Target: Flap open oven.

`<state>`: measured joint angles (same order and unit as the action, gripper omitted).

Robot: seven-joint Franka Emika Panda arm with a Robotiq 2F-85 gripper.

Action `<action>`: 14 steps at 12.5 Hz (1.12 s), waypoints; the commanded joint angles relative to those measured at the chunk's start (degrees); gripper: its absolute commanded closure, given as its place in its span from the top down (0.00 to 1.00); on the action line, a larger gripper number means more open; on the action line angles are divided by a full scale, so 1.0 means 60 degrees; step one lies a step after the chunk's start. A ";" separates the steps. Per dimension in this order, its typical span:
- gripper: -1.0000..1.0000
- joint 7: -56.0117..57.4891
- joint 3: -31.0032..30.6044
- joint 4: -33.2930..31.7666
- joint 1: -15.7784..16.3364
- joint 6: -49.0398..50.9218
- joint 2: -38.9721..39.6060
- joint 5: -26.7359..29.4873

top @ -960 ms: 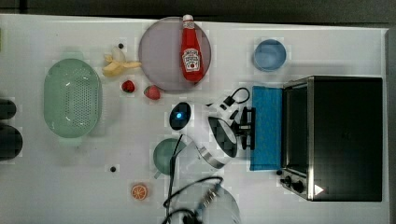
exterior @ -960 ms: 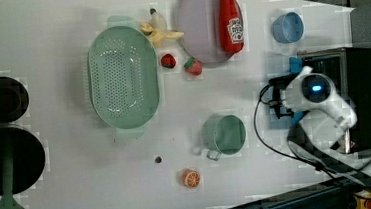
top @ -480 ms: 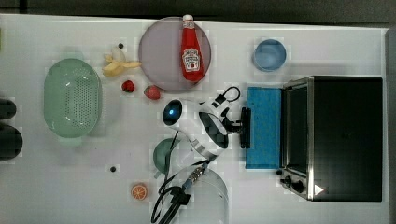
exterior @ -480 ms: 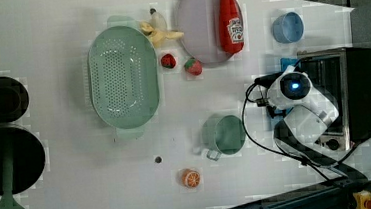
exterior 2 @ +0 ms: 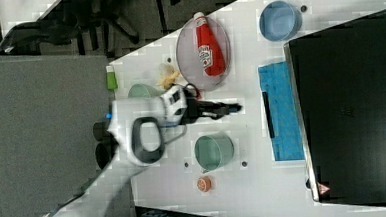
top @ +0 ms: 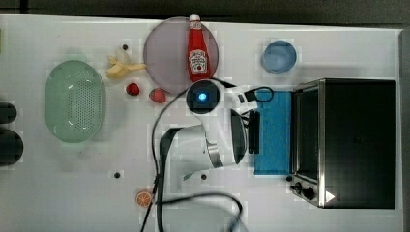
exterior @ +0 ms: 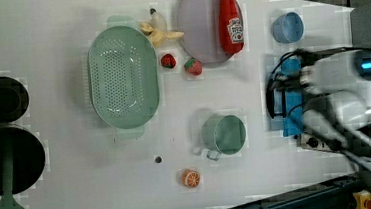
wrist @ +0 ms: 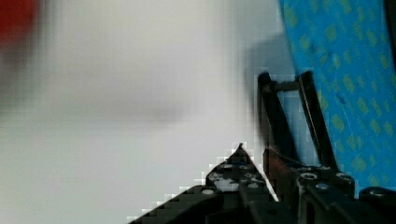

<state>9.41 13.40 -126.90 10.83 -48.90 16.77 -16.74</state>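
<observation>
The claw (exterior 2: 233,107) hangs over the white counter (top: 290,203), its fingers (wrist: 280,116) standing a narrow gap apart with nothing between them. In the wrist view they point toward the edge of the blue glass door (wrist: 345,84). In the right view the claw's tip is short of the dark bar handle (exterior 2: 267,113), with bare counter between the two.

The oven (top: 358,142) sits at the top view's right, a black box with a silver front frame and two knobs (top: 302,188) at the frame's lower corner. Its door (top: 273,131) lies flapped down flat on the counter, stretching toward the arm.

In front of the claw in the right view stands a green mug (exterior 2: 213,151), with an orange slice (exterior 2: 203,184) near it. Further off are a grey plate (top: 167,53) bearing a ketchup bottle (top: 197,50), a blue bowl (top: 279,56), two strawberries (top: 145,92), a banana (top: 121,65) and a green colander (top: 75,107).
</observation>
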 commanded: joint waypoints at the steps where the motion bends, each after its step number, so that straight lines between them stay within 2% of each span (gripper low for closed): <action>1: 0.18 -0.0687 0.0167 0.0885 -0.0087 0.1362 -0.1791 0.1720; 3: 0.18 -0.0934 0.0220 0.1643 -0.0086 0.3385 -0.2675 0.2643; 6: 0.18 -0.1002 0.0190 0.3377 -0.0076 0.6092 -0.3452 0.2498; 8: 0.18 -0.1058 0.0209 0.4152 -0.0076 0.8025 -0.3687 0.2558; 10: 0.18 -0.1069 0.0222 0.4564 -0.0079 0.8618 -0.3726 0.2548; 14: 0.18 -0.1069 0.0260 0.4688 -0.0083 0.8273 -0.3701 0.2542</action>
<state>5.81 14.97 -97.58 10.20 0.86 -8.53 -1.64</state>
